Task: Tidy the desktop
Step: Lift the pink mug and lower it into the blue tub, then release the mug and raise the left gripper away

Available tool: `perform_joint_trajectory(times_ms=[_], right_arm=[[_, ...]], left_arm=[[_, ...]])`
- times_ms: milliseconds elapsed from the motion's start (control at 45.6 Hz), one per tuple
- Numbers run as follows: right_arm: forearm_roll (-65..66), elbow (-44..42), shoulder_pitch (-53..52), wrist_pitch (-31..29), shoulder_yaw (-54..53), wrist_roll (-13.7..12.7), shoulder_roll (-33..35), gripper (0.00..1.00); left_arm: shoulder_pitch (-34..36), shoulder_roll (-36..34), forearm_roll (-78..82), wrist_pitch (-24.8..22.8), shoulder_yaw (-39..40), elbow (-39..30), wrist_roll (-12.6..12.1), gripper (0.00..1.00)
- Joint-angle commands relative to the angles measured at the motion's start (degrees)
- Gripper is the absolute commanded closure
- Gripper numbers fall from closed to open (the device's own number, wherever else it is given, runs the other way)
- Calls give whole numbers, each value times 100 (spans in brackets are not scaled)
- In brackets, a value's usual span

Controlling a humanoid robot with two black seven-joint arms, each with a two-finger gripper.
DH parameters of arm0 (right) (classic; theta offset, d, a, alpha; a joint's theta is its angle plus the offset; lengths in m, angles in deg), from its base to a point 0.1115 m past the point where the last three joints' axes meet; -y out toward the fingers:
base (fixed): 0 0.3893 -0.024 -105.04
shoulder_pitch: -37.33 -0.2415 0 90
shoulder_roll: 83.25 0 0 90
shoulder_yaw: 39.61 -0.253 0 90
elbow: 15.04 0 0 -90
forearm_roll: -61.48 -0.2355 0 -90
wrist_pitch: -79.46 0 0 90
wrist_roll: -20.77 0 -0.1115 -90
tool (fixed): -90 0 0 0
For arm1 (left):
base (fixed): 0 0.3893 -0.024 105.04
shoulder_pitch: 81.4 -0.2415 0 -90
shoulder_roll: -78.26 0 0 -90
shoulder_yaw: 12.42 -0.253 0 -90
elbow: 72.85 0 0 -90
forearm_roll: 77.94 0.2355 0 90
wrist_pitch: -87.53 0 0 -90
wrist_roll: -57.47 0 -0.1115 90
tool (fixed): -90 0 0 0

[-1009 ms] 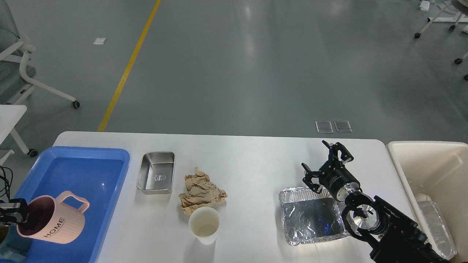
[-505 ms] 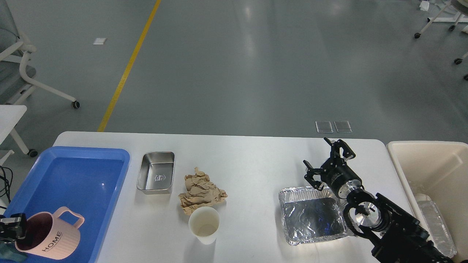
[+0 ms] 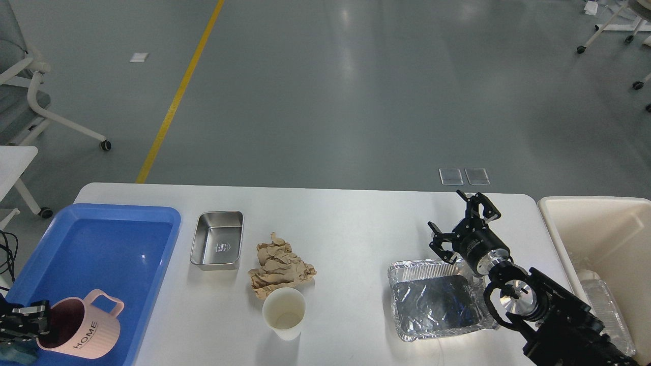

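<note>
We have the white counter (image 3: pixel 346 213) filling the lower half of our view, rounded corners and all, running from the blue tray (image 3: pixel 101 223) on our left to the cream bin (image 3: pixel 559 239) standing just off its right end. The blue tray sits on the counter's left end, and above its near corner our left tool holds a pink mug (image 3: pixel 84 330), "HOME" on its side, handle pointing away from us. In the bin we spot a clear plastic container (image 3: pixel 605 315) against the near wall.

Over on the right, a foil tray (image 3: pixel 437 305) lies flat on the counter, open side up. Near the middle left, a stainless steel pan (image 3: pixel 217 246) stands beside the blue tray. Next to it, a crumpled wad of brown paper (image 3: pixel 279 267), and touching that wad's near edge, a white paper cup (image 3: pixel 284 312), upright.

Our right tool (image 3: pixel 465 221) hangs above the far right corner of the foil tray, fingers spread wide, gripping nothing. Our left tool (image 3: pixel 25 325) shows at the bottom left edge, right at the mug's rim, closed on the pink mug's wall.
</note>
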Motion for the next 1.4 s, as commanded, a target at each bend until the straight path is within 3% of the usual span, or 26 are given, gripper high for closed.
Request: perform_joint_trajectory(times_ms=[0, 483, 1141, 1206, 1338, 1382], right_arm=[[0, 0, -4, 0, 0, 0, 13, 0], [0, 0, 5, -8, -36, 0, 101, 0], [-9, 0, -4, -17, -62, 0, 171, 0], [-9, 0, -4, -17, -62, 0, 180, 0], [-9, 0, -4, -17, -62, 0, 180, 0], [-9, 0, -4, -26, -62, 0, 180, 0]], left_arm=[[-74, -13, 0, 22, 5, 36, 10, 96], [-206, 31, 0, 40, 13, 668, 18, 95], [-461, 716, -18, 330, 13, 1038, 54, 88], [-487, 716, -36, 312, 5, 1038, 62, 81], [-487, 664, -62, 268, -4, 1038, 45, 48], [-479, 620, -62, 224, 4, 1038, 45, 32]])
